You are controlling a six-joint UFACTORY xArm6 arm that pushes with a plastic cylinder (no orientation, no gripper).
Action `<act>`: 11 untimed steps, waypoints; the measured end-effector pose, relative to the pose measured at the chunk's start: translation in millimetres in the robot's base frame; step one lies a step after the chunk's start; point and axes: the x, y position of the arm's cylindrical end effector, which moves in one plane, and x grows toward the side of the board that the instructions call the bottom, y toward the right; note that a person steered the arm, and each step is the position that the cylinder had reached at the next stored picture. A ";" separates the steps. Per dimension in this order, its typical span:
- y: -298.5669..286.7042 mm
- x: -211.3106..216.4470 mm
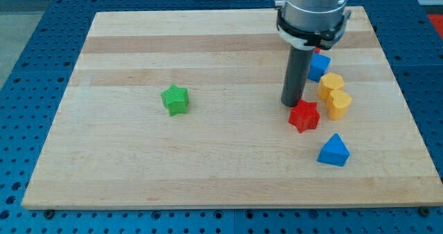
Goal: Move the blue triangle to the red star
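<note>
The blue triangle (333, 151) lies on the wooden board at the view's lower right. The red star (304, 115) lies just up and left of it, a small gap apart. My tip (291, 104) rests on the board right at the red star's upper left edge, close to or touching it. The tip is well above and left of the blue triangle.
A blue block (318, 66) sits right of the rod, partly hidden by it. A yellow hexagon (331, 85) and a yellow heart (338, 104) lie right of the red star. A green star (175, 100) lies left of centre. The board's right edge (408, 116) is near.
</note>
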 end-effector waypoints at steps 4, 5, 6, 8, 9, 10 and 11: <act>-6.3 31.9; -16.3 50.3; -16.1 50.9; 5.6 50.9; 19.4 49.7; 29.4 41.2; 29.1 38.9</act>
